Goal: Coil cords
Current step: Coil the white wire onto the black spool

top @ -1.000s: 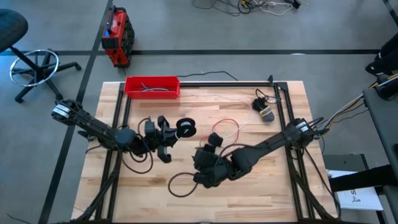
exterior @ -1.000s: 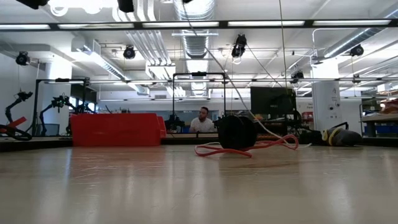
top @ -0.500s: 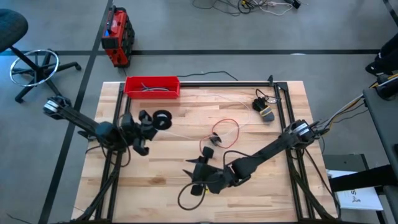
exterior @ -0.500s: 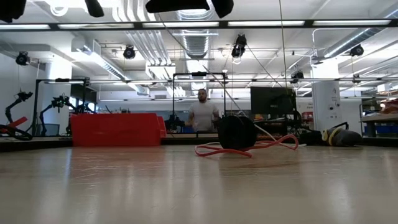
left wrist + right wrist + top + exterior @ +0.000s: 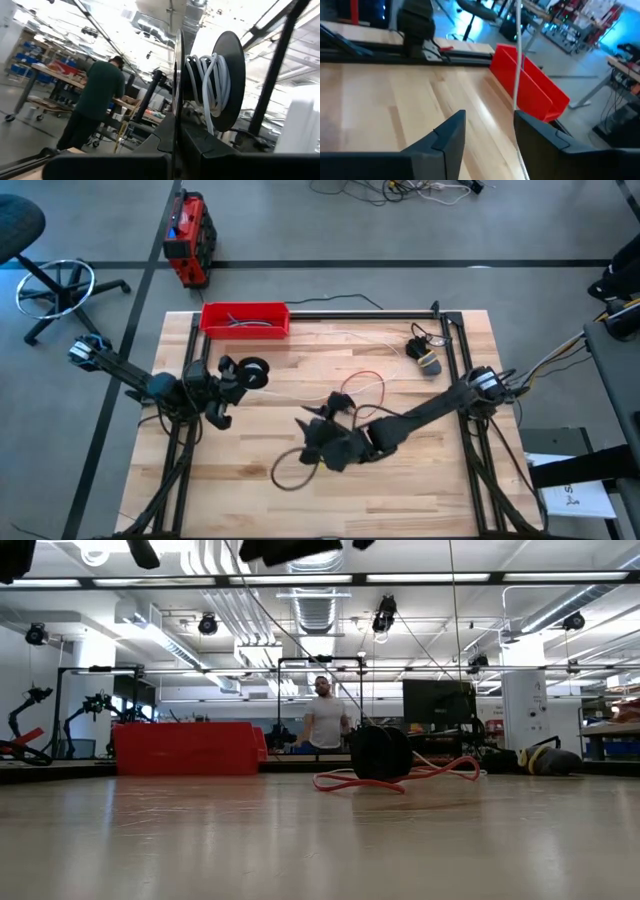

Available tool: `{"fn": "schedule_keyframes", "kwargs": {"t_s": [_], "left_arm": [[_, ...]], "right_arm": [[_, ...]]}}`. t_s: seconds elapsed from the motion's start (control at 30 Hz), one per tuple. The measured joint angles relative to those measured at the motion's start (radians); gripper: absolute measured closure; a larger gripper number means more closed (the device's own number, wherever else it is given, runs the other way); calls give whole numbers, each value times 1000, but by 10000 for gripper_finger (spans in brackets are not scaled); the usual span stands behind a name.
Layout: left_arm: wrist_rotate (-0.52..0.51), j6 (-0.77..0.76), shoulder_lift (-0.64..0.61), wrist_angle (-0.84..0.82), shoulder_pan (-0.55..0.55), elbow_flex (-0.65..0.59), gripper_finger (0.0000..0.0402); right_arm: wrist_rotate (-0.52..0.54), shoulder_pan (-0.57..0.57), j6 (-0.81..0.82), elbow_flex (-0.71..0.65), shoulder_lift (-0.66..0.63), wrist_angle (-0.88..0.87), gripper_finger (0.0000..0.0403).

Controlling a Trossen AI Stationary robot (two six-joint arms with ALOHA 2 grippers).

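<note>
Our left gripper (image 5: 243, 373) squeezes the black spool (image 5: 220, 85) wound with white cord (image 5: 207, 82) near the table's (image 5: 420, 480) left edge. Our right gripper (image 5: 490, 135) has its fingers apart around that cord.

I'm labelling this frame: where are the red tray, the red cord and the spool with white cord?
red tray (image 5: 245, 319): high view, its bare floor.
red cord (image 5: 352, 781): low view, its front loop.
spool (image 5: 231, 75): left wrist view, its outer black disc.

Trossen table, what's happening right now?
Cord coiling is under way. The left gripper, over the table's left side, holds a black spool with white cord wound on it. The right gripper sits mid-table, open, with a strand of that cord running between its fingers. The red cord lies loose on the wooden table, not yet coiled. A red tray sits at the far edge.
</note>
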Motion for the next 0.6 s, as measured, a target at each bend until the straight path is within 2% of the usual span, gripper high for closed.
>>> {"fn": "schedule_keyframes", "kwargs": {"t_s": [0.27, 0.4, 0.5, 0.6], "left_arm": [[39, 18, 32, -9, -1, 30, 401], [39, 18, 33, -9, -1, 30, 401], [42, 18, 33, -9, -1, 30, 401], [65, 18, 32, -6, -1, 30, 401]], "right_arm": [[-110, -83, 48, -1, 2, -19, 269], [-115, -102, 52, -1, 5, -22, 288], [-115, -114, 52, -1, 5, -29, 314], [-115, -122, 53, -1, 5, -64, 358]]}}
